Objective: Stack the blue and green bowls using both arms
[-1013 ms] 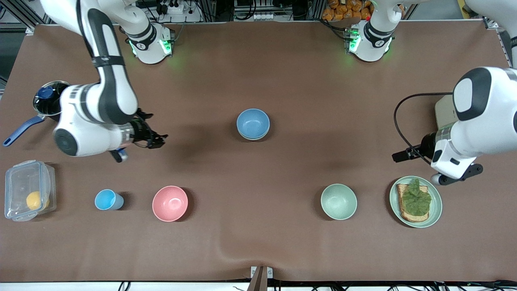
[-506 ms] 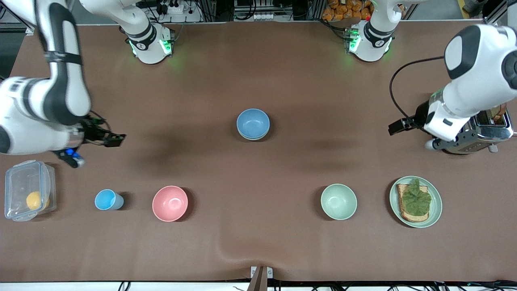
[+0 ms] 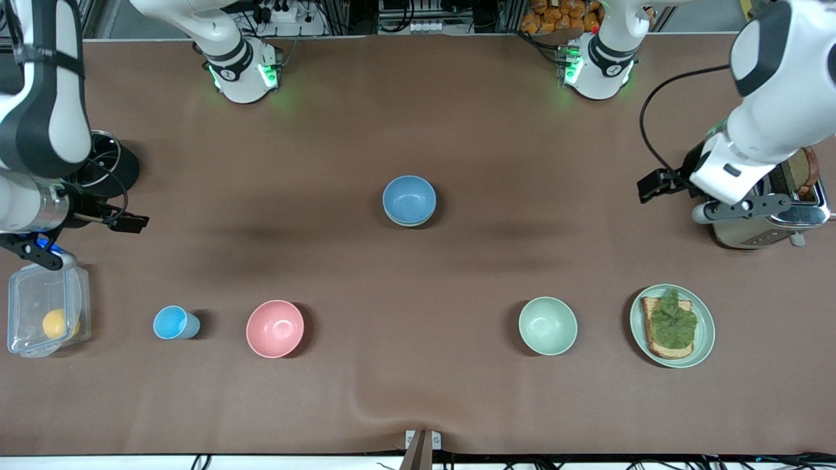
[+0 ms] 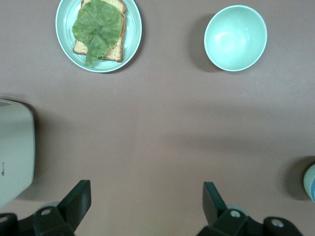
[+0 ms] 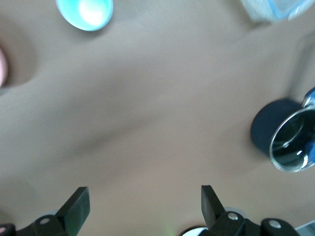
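Observation:
The blue bowl (image 3: 409,198) stands mid-table, nested on a second bowl whose thin pale rim (image 3: 409,224) shows under its near edge. The green bowl is otherwise hidden. An edge of this stack shows in the left wrist view (image 4: 310,183). My left gripper (image 3: 738,207) hangs open and empty over the table beside the toaster (image 3: 774,225), jaws wide apart in its wrist view (image 4: 147,196). My right gripper (image 3: 36,251) hangs open and empty over the right arm's end of the table, between the pot and the plastic box; its wrist view (image 5: 145,199) shows bare table below.
A pale mint bowl (image 3: 547,325) and a mint plate with toast and lettuce (image 3: 672,325) lie near the front camera. A pink bowl (image 3: 275,328), a light-blue cup (image 3: 173,322) and a clear box with an orange (image 3: 46,316) lie there too. A dark pot (image 3: 108,166) stands by the right arm.
The right arm has drawn back further toward its own end, the left away from the front camera. The right gripper moved over the box and pot, the left over the toaster. The bowls have not moved.

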